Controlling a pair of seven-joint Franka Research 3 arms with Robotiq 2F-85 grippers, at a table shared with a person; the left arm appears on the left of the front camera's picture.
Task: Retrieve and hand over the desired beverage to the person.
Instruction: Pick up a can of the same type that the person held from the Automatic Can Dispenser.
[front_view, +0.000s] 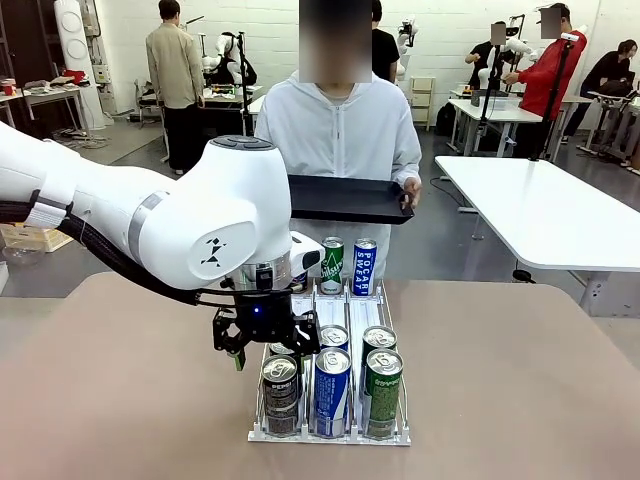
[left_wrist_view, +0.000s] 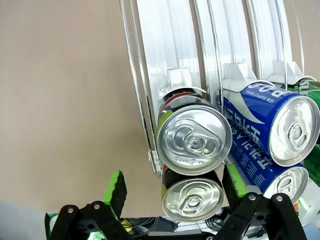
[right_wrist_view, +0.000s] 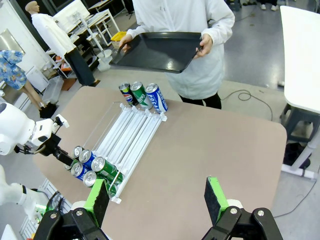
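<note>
While the person (front_view: 340, 130) waits across the bench (front_view: 520, 380) holding a black tray (front_view: 345, 198), no drink has been lifted yet. The left hand (left_wrist_view: 174, 189) hangs spread over the rack (front_view: 330, 437), its pads either side of the front dark can (left_wrist_view: 192, 200) in the left lane (whether they touch it, I cannot tell). The right hand (right_wrist_view: 157, 196) is spread and empty, high above the bench. Gripping, lifting and delivery appear to remain.

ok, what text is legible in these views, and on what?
"POCARI SWEAT": far blue can, standing at the rack's far end.
"ION SUPPLY DRINK", beside "POC": near blue can, left wrist view.
"PEPSI": near dark can, front view.
Green cans: print too small or blurred to read.
</note>
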